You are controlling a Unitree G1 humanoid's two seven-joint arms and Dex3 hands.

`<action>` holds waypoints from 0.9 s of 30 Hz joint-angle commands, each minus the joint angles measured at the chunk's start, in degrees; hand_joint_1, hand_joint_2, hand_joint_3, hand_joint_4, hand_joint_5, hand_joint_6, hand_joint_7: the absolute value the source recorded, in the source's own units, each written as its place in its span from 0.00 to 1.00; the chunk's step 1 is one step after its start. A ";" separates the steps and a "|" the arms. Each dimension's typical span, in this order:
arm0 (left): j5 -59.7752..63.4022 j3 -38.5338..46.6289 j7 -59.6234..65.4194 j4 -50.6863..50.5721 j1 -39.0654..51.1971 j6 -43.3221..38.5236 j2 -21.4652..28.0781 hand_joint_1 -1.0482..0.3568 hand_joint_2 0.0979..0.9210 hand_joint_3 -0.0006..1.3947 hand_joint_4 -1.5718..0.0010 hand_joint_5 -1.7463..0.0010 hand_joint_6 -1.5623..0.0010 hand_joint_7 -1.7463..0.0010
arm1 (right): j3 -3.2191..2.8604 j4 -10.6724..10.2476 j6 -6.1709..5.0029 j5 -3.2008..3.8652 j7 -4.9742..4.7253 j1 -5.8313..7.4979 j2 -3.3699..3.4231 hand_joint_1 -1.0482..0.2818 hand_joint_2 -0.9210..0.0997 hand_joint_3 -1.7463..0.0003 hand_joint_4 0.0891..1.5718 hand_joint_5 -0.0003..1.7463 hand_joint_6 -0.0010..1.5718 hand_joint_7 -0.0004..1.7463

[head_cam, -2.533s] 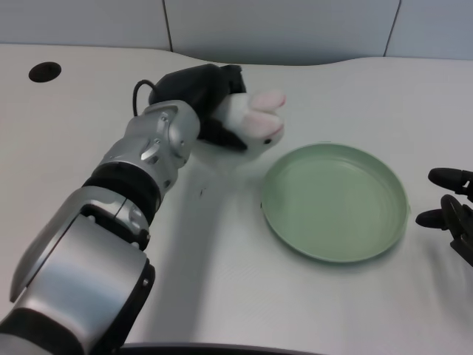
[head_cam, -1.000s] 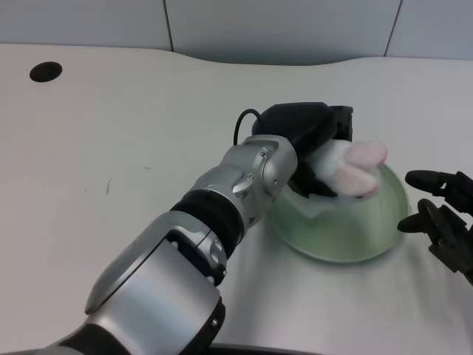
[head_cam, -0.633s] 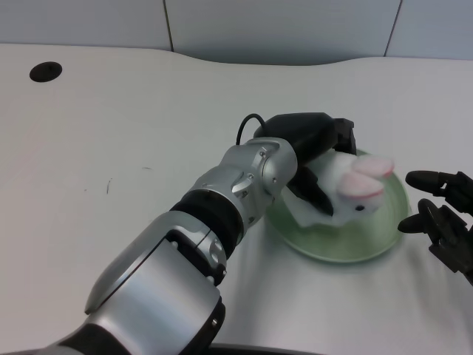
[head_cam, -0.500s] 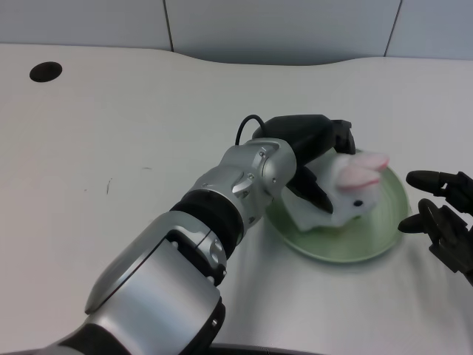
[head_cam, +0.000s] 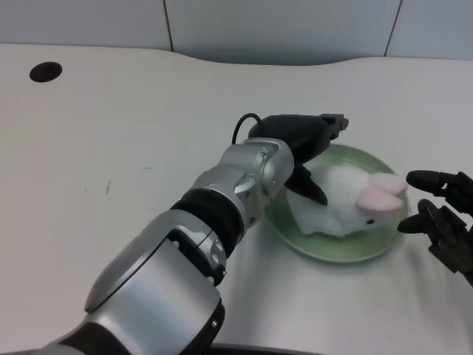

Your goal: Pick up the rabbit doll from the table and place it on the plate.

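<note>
The white rabbit doll point(head_cam: 344, 205) with pink ears lies on its side on the green plate point(head_cam: 340, 248), head toward the right rim. My left hand point(head_cam: 303, 144) hovers over the plate's left part, fingers spread, with one finger low beside the doll's back. Nothing is held in it. The silver left forearm point(head_cam: 240, 181) reaches diagonally from the lower left and hides the plate's left edge.
My right hand point(head_cam: 443, 218) rests at the right edge of the picture, close to the plate's right rim. A dark round hole point(head_cam: 45, 72) sits in the table at the far left. A grey wall runs along the table's back edge.
The left hand carried the doll rightward over the plate, lowered it and let it go; the doll has tipped onto the plate, and the fingers have spread apart.
</note>
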 commanded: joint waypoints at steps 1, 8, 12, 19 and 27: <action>-0.47 0.71 -0.46 0.00 -1.42 0.07 0.98 0.19 0.95 0.01 1.00 1.00 1.00 0.99 | -0.38 0.17 0.08 0.36 0.10 0.01 -0.68 0.56 0.00 0.70 0.12 0.83 0.19 0.54; -5.72 6.42 -3.22 -0.92 -2.57 -2.72 4.48 0.14 0.98 0.01 1.00 1.00 0.97 0.98 | -0.85 1.55 -0.32 0.38 0.28 -0.80 -1.12 0.56 0.00 0.71 0.12 0.83 0.20 0.54; -10.75 11.52 -7.37 -1.64 -2.57 -4.61 7.46 0.14 1.00 0.01 0.98 0.99 0.94 0.96 | -0.93 2.57 -0.94 -0.13 0.11 -1.49 -1.56 0.56 0.00 0.72 0.10 0.83 0.20 0.54; -17.02 17.20 -15.26 -3.09 -0.37 -8.85 12.67 0.14 1.00 0.06 0.93 0.96 0.95 0.97 | -1.41 4.03 -1.33 0.30 0.73 -2.43 -2.03 0.57 0.00 0.71 0.11 0.83 0.20 0.54; -23.40 22.85 -21.59 -6.36 6.88 -15.78 20.48 0.16 1.00 0.08 0.92 0.95 0.90 0.96 | -1.61 5.30 -1.90 0.54 1.09 -3.18 -2.23 0.57 0.00 0.71 0.11 0.84 0.21 0.55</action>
